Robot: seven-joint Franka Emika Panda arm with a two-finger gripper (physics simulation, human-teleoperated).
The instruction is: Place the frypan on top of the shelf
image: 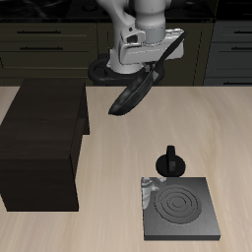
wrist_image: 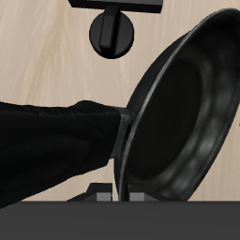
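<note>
The frypan (image: 135, 92) is a round black pan, tilted steeply in the air above the table beside the shelf. My gripper (image: 162, 54) is shut on its rim, beside the long black handle (image: 165, 54). In the wrist view the frypan (wrist_image: 183, 122) hangs close, its glossy inside facing the camera, and the rim runs to the gripper. The shelf (image: 41, 138) is a large dark brown box with a flat top, standing lower than the pan and beside it. The fingertips show on either side of the rim.
A flat square dark stove plate (image: 182, 209) with rings lies near the table's front edge. A small black knob-like piece (image: 173, 162) stands just behind it and shows in the wrist view (wrist_image: 114, 33). Dark drawer cabinets (image: 49, 44) line the back.
</note>
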